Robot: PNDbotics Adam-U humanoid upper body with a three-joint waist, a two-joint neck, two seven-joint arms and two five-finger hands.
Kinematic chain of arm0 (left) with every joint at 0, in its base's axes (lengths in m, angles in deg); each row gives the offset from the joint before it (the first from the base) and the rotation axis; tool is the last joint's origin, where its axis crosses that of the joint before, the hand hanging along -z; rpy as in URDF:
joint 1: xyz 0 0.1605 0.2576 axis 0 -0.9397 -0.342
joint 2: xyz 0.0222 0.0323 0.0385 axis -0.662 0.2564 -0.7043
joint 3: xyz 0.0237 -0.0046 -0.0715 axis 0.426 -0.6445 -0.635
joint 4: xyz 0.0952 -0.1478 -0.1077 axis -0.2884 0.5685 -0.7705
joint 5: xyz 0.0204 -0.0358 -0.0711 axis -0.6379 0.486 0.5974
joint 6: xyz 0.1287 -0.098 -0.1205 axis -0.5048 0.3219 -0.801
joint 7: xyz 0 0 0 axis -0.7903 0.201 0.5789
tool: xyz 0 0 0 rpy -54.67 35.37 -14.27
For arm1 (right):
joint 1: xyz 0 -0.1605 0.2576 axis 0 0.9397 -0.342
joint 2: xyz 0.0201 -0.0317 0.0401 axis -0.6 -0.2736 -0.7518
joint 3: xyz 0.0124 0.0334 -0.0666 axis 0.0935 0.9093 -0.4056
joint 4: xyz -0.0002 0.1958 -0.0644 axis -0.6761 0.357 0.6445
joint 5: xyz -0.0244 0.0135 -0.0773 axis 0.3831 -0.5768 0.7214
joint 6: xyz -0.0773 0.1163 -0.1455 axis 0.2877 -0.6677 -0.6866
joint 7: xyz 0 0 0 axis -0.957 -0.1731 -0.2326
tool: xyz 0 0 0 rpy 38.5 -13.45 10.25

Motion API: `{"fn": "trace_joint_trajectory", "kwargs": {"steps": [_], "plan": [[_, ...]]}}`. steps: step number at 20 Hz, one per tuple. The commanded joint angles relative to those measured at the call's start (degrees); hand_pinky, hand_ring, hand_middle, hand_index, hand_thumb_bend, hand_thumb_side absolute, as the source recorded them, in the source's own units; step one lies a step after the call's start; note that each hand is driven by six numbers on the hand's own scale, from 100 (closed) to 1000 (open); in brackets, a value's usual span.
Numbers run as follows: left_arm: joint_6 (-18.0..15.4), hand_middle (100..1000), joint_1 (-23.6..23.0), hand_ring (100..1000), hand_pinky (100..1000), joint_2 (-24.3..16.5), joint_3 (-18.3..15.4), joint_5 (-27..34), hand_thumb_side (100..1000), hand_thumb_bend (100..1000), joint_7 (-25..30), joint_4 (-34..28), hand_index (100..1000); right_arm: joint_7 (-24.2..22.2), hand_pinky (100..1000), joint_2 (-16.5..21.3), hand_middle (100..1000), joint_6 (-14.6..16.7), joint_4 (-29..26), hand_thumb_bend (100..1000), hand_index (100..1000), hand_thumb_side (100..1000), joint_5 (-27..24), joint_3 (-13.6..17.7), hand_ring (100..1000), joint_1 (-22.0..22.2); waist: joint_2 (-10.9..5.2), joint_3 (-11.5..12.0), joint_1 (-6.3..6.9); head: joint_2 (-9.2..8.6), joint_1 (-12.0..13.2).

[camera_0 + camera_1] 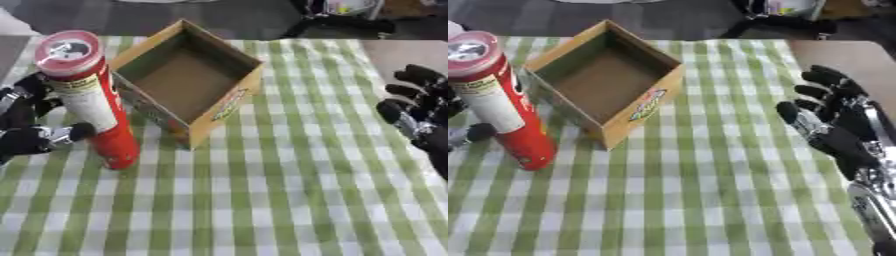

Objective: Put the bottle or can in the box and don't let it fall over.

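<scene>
Scene: a table (289, 200) under a green-and-white checked cloth, seen from above by the head camera, with dark floor beyond its far edge.

Can: a tall red tube can (92, 100) with a white label panel and a red-rimmed lid stands on the table at the left. It is upright on its base, its top leaning toward the camera in the view. It sits just beside the box's left wall, outside it.

Box: an open cardboard box (229, 107) sits at the middle-left of the table, turned corner-on to the camera. Its inside is plain brown and holds nothing. There is coloured print on the outer wall that faces right and near.

Left hand: the left hand (35, 132) is in at the left edge, right up against the can's lower half. One dark fingertip touches the can's left side at about mid-height, and more fingers (31, 87) reach in behind the tube. The fingers are curved around the can's left side; how much they wrap the far side is hidden by the can itself.

Right hand: the right hand (837, 130) sits at the right side of the table, well apart from the box and the can. Its fingers are spread and relaxed, pointing left, in toward the middle of the table, holding nothing.

Position of the task's thing: the can is on the cloth, between the left hand and the box.
</scene>
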Motion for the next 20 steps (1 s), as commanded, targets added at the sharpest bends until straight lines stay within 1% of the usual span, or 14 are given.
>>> {"fn": "trace_joint_trajectory", "kwargs": {"steps": [1,13,20], "plan": [[-0.2,858,1.6,996,856,-0.2,-0.1,-0.2,293,833,0.4,-0.1,897,-0.2,790,1.0,800,0.1,-1.1,598,831,172,-0.5,0.4,807,-0.4,-0.69,-0.1,0.05,-0.85,0.2],[-0.7,850,3.8,989,842,1.3,0.4,-1.4,283,833,0.3,2.1,889,-0.4,791,0.7,800,0.1,-1.1,598,831,172,-0.6,0.3,807,-0.7,-0.43,-0.3,-0.17,-0.99,0.3],[-1.3,837,4.5,990,825,2.1,0.6,-1.7,276,835,0.3,2.9,865,-0.5,791,0.6,800,-0.1,-1.1,598,831,172,-0.5,0.2,807,-0.8,-0.34,-0.4,-0.16,-1.01,0.4]]}}
